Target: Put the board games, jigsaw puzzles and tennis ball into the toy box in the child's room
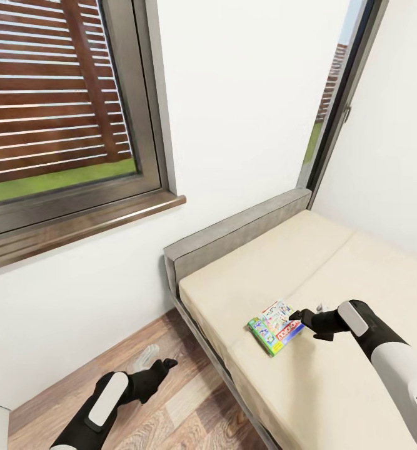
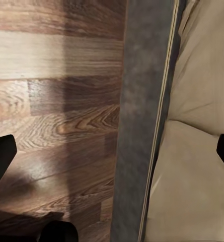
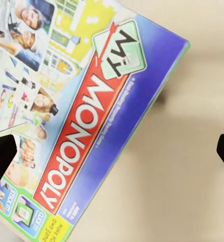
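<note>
The flat rectangular Monopoly board game box (image 1: 275, 327), glossy cardboard with a blue border and a red logo band, lies flat on the beige fabric mattress (image 1: 333, 387), long axis diagonal across the bed. The black right gripper (image 1: 302, 315) hovers at the box's edge, jaws spread wide. The black left gripper (image 1: 169, 362), also open, hangs over the wood-grain plank floor (image 1: 170, 406).
</note>
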